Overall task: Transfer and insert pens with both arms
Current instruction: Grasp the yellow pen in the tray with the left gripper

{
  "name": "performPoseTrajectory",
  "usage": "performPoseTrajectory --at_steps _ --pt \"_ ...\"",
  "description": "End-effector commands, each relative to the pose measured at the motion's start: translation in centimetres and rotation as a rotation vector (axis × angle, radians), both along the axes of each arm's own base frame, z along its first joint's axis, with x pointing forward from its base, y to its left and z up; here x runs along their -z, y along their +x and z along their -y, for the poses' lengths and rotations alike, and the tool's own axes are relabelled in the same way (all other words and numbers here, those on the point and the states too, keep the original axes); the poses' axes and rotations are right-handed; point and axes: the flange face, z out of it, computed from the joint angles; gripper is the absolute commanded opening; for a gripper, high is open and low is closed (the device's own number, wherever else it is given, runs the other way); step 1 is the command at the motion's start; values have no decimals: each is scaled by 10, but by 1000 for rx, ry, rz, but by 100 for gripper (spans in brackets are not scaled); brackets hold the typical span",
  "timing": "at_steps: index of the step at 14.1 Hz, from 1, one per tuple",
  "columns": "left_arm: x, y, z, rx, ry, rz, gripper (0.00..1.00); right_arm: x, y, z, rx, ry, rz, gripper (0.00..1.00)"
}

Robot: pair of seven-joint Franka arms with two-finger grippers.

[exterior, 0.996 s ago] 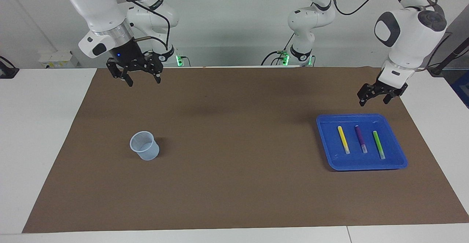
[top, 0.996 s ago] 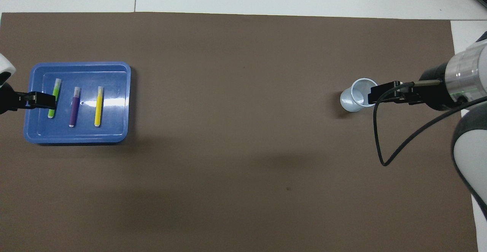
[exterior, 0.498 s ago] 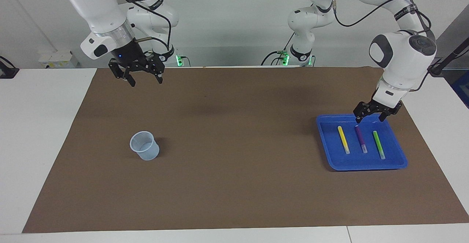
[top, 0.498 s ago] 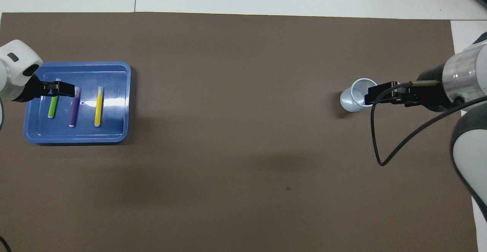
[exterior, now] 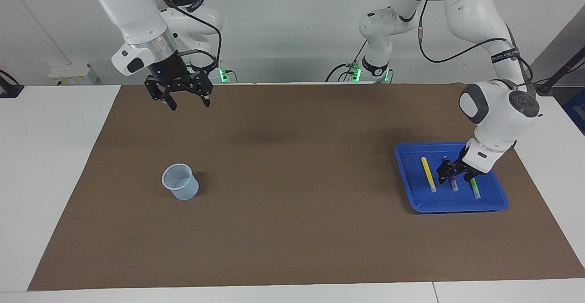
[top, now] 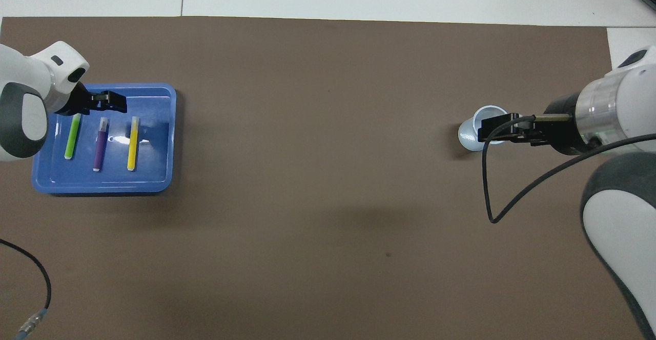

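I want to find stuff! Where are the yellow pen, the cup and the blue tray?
yellow pen [exterior: 428, 174]: facing view, middle of its yellow barrel.
cup [exterior: 182, 188]: facing view, its outer wall below the rim.
tray [top: 154, 135]: overhead view, bare floor beside the yellow pen.

White table; brown mat covers it; blue tray, clear cup well apart on mat.

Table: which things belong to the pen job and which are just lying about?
Job: yellow pen, purple pen, green pen, tray, cup, left gripper over the tray, right gripper waiting.
Lying about: mat, loose cable.
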Motion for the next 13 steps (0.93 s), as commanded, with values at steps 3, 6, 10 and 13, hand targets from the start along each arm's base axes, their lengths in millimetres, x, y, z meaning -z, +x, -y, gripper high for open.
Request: performPoseTrajectory --at_steps 3,6,10,13 --pt "25 -6 9 0 -28 -19 82 0 -7 -1 19 23 20 100" --pt "39 -17 11 2 -25 -41 81 2 -8 -1 21 24 15 100" --pt "46 -24 15 6 -25 -64 72 8 -6 -7 90 90 12 100" --pt "50 -30 14 7 -24 -78 71 10 -4 -29 161 150 21 100"
